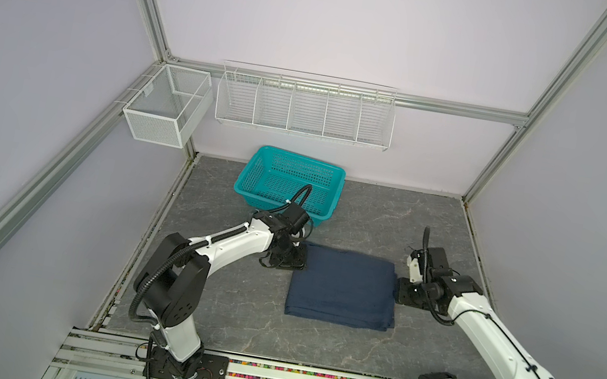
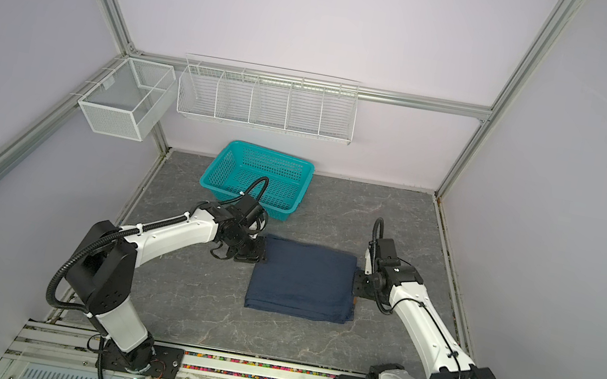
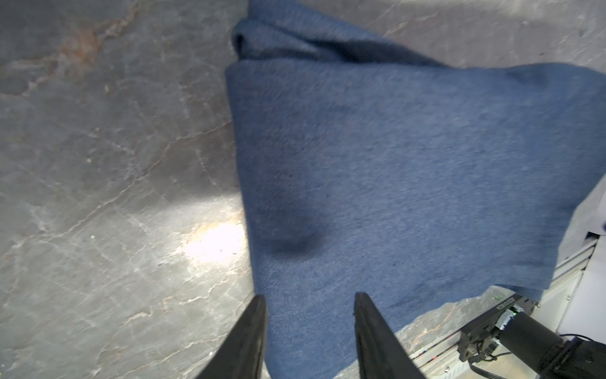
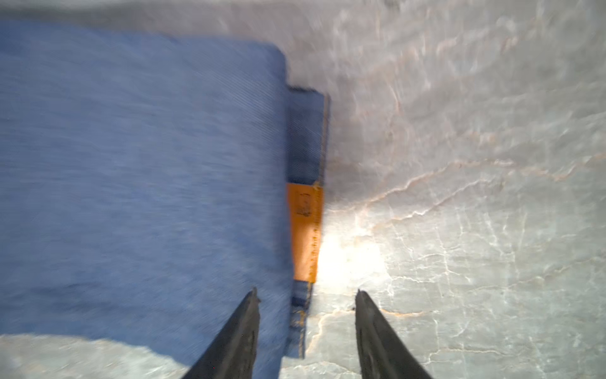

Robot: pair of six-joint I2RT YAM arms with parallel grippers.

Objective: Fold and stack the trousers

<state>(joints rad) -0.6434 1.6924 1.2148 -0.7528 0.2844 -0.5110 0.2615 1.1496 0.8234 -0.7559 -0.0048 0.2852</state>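
Grey marble-patterned tabletop (image 1: 372, 219): work surface, both arms mounted at its near edge.
White wire rack (image 1: 304, 106): five compartments, on the back wall.
Trousers (image 1: 343, 286): dark navy denim, folded to a flat rectangle, lying mid-table between the two grippers, near the teal basket (image 1: 301, 157) but apart from it.
White mesh bin (image 1: 163, 111): hung on the left wall rail.
Left gripper (image 3: 310, 298): jaws parted, unclenched, over the trousers' left edge, nothing clasped.
Right gripper (image 4: 306, 293): jaws parted, unclenched, straddling the right edge.
Tan waistband patch (image 4: 305, 229): peeks from under the top fold, right side.
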